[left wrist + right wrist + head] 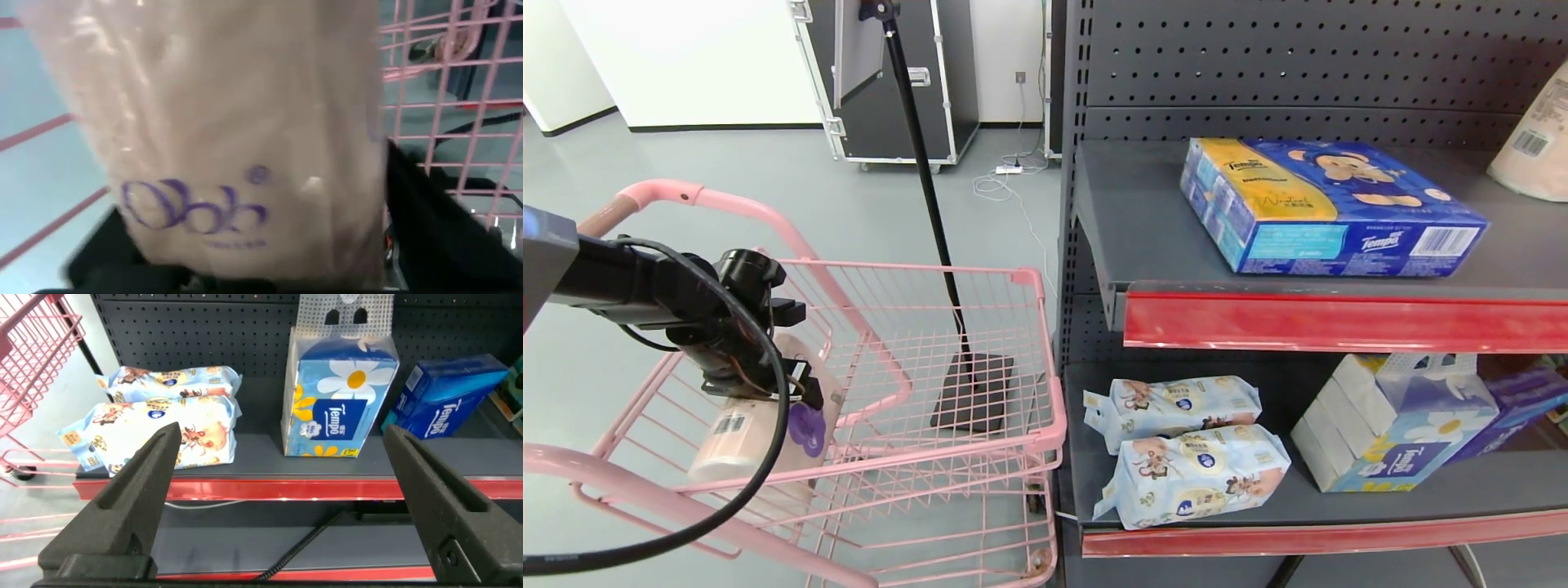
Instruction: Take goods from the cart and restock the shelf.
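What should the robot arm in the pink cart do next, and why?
Probably lift the pale pink pack straight up. The left end effector is right on it, and the pack sits low inside the pink cart with wire walls all round. Going sideways toward the shelf first would likely bump them.

The cart (907, 265) stands left of the shelf (1339, 322). A pack (737, 441) lies in the cart, at its left side. A tissue box (1327, 208) lies on the upper shelf board. On the lower board, the rear wipe pack (1176, 402) lies behind the front wipe pack (1201, 474), both left of a tissue bundle (1396, 425).
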### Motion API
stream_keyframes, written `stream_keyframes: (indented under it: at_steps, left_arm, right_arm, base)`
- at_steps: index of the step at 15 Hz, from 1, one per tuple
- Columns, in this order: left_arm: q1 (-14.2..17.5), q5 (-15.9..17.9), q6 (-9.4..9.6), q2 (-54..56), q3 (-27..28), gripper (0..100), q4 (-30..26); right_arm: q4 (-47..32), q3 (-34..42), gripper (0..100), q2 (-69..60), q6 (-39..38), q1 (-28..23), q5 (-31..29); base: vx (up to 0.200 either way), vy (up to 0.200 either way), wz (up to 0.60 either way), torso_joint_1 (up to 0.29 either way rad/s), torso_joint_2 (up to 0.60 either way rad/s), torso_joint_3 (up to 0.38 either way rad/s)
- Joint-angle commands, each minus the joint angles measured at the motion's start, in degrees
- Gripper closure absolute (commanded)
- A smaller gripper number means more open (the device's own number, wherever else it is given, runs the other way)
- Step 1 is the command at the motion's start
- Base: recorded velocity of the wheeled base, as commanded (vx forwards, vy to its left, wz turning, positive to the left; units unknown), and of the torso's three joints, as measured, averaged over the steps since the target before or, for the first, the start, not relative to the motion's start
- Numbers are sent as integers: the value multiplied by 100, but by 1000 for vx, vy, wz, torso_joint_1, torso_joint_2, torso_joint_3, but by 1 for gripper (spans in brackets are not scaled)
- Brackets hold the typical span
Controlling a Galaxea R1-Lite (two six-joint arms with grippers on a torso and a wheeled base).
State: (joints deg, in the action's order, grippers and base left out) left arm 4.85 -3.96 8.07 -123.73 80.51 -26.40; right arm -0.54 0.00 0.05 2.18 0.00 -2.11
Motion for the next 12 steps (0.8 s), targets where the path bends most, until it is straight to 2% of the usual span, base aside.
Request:
stream_keyframes:
  at_steps: [1,7,8,9,10,12]
  left_arm:
    - [-2,1,-7,-81,-35,100,-5]
    - [-19,18,-7,552,150,100,-93]
    - [-72,291,-16,1194,237,100,-102]
    - [-72,343,-16,1317,229,100,-102]
    - [-72,519,-34,1906,185,100,-102]
    - [-81,590,-262,2653,167,100,-102]
  right_arm:
    - [1,0,0,4,2,0,0]
    - [1,0,0,4,2,0,0]
    - [1,0,0,4,2,0,0]
    - [1,0,0,4,2,0,0]
    - [1,0,0,4,2,0,0]
    - [1,0,0,4,-7,0,0]
  base:
    - [0,0,0,0,0,0]
    - [0,0,0,0,0,0]
    - [0,0,0,0,0,0]
    - [0,0,0,0,0,0]
    - [0,0,0,0,0,0]
    - [0,0,0,0,0,0]
